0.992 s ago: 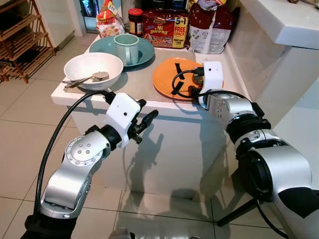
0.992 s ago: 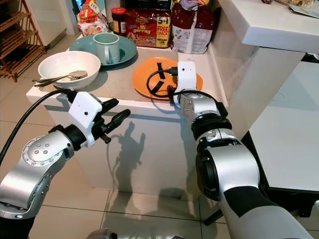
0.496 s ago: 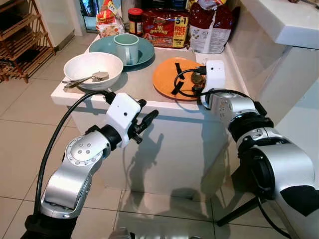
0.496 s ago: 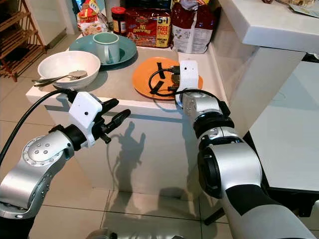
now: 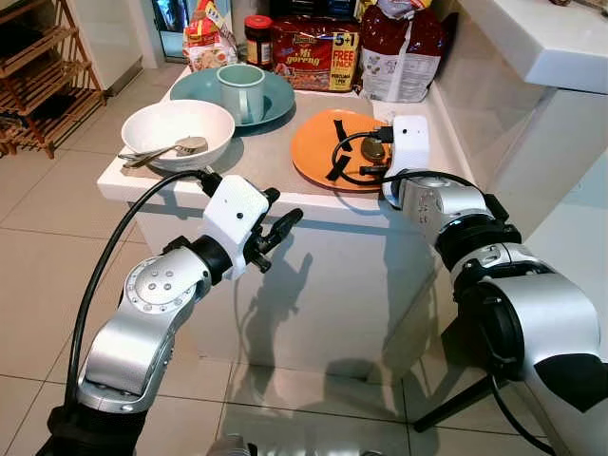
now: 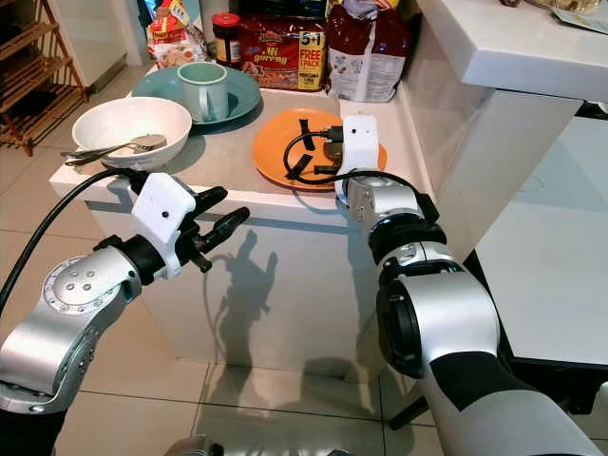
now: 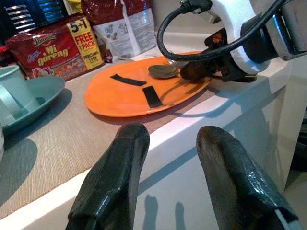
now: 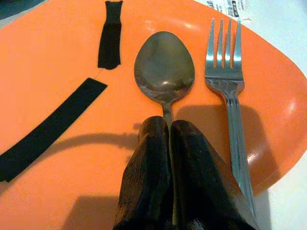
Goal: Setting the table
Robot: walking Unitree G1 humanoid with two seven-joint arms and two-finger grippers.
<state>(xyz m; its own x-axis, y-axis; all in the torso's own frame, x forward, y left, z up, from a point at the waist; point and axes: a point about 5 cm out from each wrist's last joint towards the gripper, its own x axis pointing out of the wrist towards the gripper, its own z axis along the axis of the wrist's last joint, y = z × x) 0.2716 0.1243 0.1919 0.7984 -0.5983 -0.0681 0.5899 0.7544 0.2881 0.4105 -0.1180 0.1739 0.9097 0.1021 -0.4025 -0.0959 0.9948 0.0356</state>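
Head views: the right gripper (image 5: 372, 160) has shifted slightly right over the round orange plate (image 5: 318, 157). The left gripper (image 6: 217, 226) stays spread, in front of the counter edge.

Right wrist view: fingers (image 8: 148, 182) pinch the steel spoon (image 8: 164, 72) handle; steel fork (image 8: 226, 76) lies just beside. The spoon is still gripped.

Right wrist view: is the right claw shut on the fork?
No. The right claw is shut on the spoon handle, and the fork lies apart beside it on the orange plate.

Printed words on the counter's food packets

The red noodle multipack (image 7: 53, 45) reads "Mi goreng", and its yellow panel (image 7: 84, 40) says "5+1 FREE PACK"; other print is too small.
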